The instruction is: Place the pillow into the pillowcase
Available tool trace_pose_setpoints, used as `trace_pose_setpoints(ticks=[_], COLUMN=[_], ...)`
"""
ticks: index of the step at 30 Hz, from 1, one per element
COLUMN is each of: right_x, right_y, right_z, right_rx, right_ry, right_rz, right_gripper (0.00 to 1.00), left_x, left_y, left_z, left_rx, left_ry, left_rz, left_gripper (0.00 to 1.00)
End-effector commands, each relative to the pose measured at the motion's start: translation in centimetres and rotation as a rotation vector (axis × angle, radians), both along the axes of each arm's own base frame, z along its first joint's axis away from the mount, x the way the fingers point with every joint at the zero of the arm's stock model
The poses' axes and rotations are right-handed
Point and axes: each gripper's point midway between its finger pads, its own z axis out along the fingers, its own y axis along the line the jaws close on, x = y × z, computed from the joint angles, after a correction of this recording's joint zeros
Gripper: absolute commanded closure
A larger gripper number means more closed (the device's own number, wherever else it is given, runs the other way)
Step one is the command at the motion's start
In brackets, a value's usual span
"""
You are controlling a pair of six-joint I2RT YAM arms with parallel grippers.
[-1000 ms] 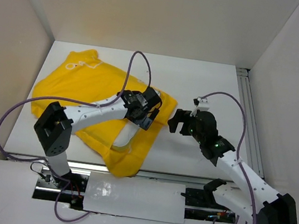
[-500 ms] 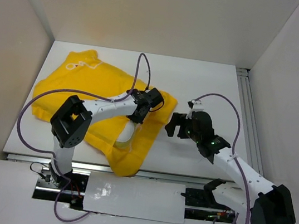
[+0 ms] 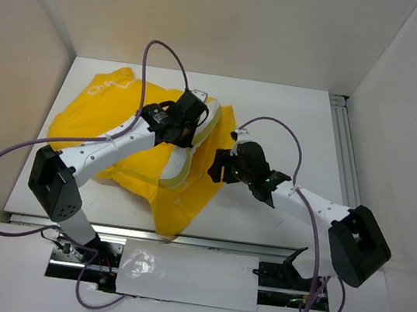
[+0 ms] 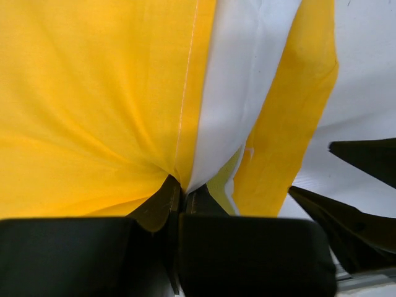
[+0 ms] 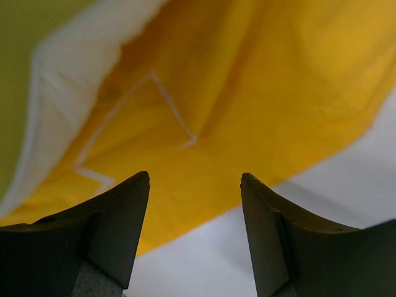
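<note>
Though not yet closed over its contents, pillowcase (image 3: pixel 88 118): bright yellow, spread rumpled across the left half of the table (image 3: pixel 293 114), pale lettering at the far-left corner, loose flap trailing toward the near edge. Left of centre, left gripper (image 3: pixel 185 115): clenched on the yellow hem at the mouth of the pillowcase. Confirmed in the left wrist view: fingers (image 4: pixel 154 213) pressed together on a gather of yellow cloth, white cushion running alongside and touching the pinch. Centre, pillow (image 3: pixel 178 166): white, showing only as a long pale band with a yellowish edge at the opening. Remainder hidden, judged to lie under the yellow cloth to the left. Right of centre, right gripper (image 3: pixel 219 167): released, jaws spread, holding nothing, just beside the right-hand edge of the pillowcase. In the right wrist view, fingertips (image 5: pixel 124 210) wide apart, yellow cloth with a white margin beyond them, bare table beneath. Done, by estimate: the larger part of the insertion. Left to do: exposed band to be pushed in or covered, hem to be drawn over the last long edge, cloth to be settled flat. Likely requirement: a second hold on the opposite lip by the free claw, to keep the mouth from collapsing.
</note>
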Motion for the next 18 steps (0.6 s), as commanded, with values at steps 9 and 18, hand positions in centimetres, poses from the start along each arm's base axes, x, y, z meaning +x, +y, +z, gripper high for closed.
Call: trace_pose_setpoints(ticks=[9,18], right_x=[6.7,9.1], right_y=[5.8,6.4], right_z=[2.6,-0.9], right_rx=[0.116,0.044], right_ry=[-0.116,-0.113], right_rz=[-0.114,-0.213], right_gripper=[0.32,0.32], left_x=[1.1,1.0], left_y=[-1.5,-1.2], left_z=[2.6,4.4], left_rx=[-0.114,-0.174], left_ry=[-0.053,-0.076], left_rz=[-0.025,-0.016], left_gripper=[1.0,1.0])
